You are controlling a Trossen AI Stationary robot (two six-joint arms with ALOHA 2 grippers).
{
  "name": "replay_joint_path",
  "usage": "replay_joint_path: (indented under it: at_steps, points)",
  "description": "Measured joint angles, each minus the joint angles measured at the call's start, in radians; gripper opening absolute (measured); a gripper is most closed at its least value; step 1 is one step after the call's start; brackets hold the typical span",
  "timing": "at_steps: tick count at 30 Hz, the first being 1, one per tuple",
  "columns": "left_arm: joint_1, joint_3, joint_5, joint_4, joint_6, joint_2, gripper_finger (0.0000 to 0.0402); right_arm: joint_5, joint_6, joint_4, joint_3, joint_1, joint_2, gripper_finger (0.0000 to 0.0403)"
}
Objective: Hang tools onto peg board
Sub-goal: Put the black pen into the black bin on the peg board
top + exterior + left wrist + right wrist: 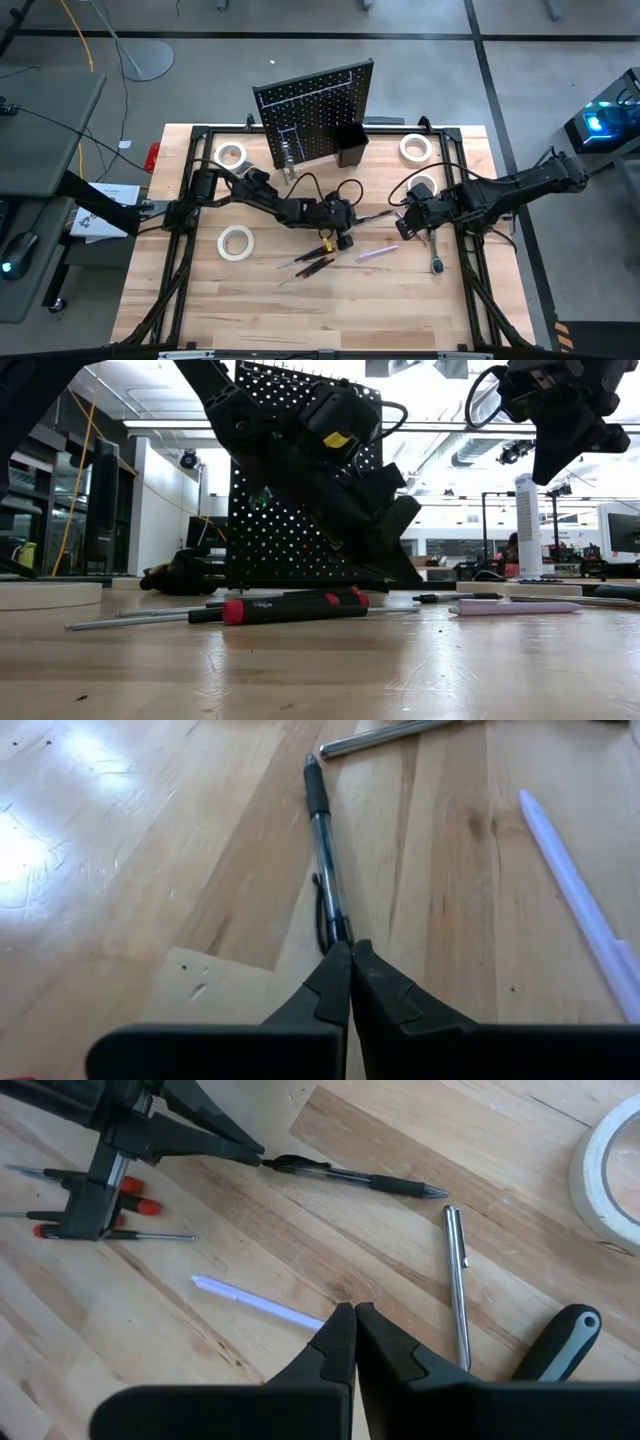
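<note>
The black peg board (315,105) stands upright at the table's far side, with a small black bin (350,146) on its front. A black pen with a clear barrel (325,830) lies flat on the table's middle. My left gripper (350,948) is shut, and its tips are down at the pen's clip end. My right gripper (352,1312) is shut and hangs well above the table (556,468), over a purple tool (255,1302) and touching nothing. Three red-handled screwdrivers (314,260) lie near the left gripper. My left gripper meets the pen's clip end (338,925) with its shut fingertips (255,1156), slanting down from the table's left and in line with the pen. The pen lies flat on the table. Whether the tips press on that end or only stand against it, I cannot tell.
White tape rolls lie at the far left (232,155), near left (236,242), far right (415,148) and by the right arm (423,185). A silver pen-like tool (455,1280) and a ratchet with a dark handle (437,262) lie under the right arm.
</note>
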Motion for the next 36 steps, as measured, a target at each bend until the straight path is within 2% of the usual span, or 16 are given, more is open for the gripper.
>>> replay_joint_path:
  at_steps: [8, 36]
  points:
    - [0.007, 0.000, 0.042, 0.004, 0.001, 0.001, 0.0000, 0.001, 0.000, 0.000, 0.000, 0.000, 0.000, 0.0000]
    - [0.014, 0.001, 0.023, -0.018, -0.010, 0.039, 0.0000, 0.024, 0.017, 0.001, 0.000, -0.007, 0.000, 0.0000]
